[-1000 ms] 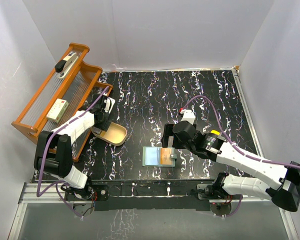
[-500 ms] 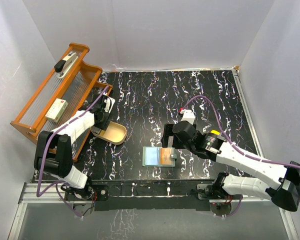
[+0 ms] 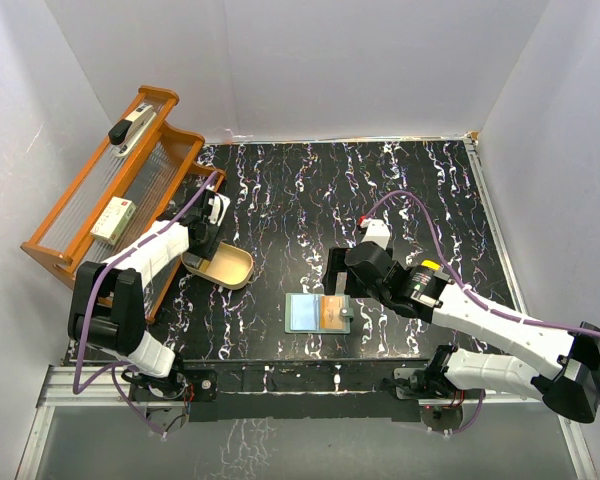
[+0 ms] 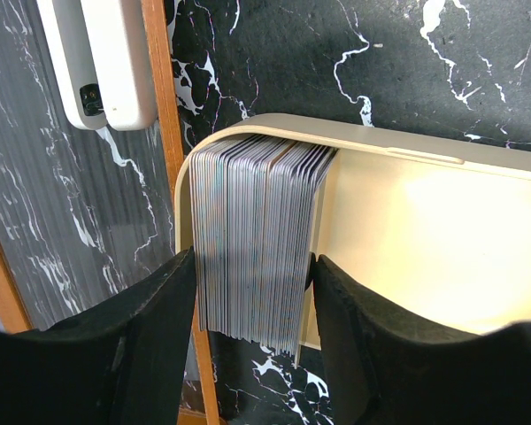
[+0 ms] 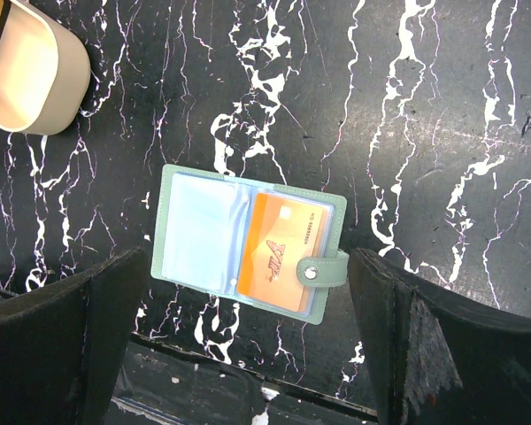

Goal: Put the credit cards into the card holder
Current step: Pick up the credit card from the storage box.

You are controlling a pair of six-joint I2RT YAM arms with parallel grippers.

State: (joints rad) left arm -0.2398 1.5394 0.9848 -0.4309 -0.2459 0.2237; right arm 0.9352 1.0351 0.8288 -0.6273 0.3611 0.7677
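"Tan dish (image 4: 407,150), left wrist view: why do the credit cards (image 4: 257,239) stand on edge in it?"

"Packed upright against the dish's end wall, the stack offers both flat faces to the left gripper (image 4: 254,266). One of its fingers (image 4: 159,328) sits on each side of the stack and both look to be touching it, so the gripper reads as clamped on the cards, which rest in the dish. Whether it has one card or the whole stack cannot be told."

"And the card holder (image 5: 248,252)?"

"It lies directly beneath the right gripper (image 5: 248,266), spread flat on the black marbled table (image 5: 442,106), pockets up. That gripper stands wide apart and holds nothing, one finger past each short end of the holder. Probably it waits there to steady the holder while a card goes in. The snap tab (image 5: 323,273) points toward the gripper's right finger, lapping over the edge of one pocket."

"Any legible writing?"

"An orange card (image 5: 283,252) fills the pocket on the tab side. It carries a pale logo and a row of digits along one edge, both too small to read. The edges of the stacked cards show no print."

"Stage of the task?"

"Judged early: one card seated, many in the dish."
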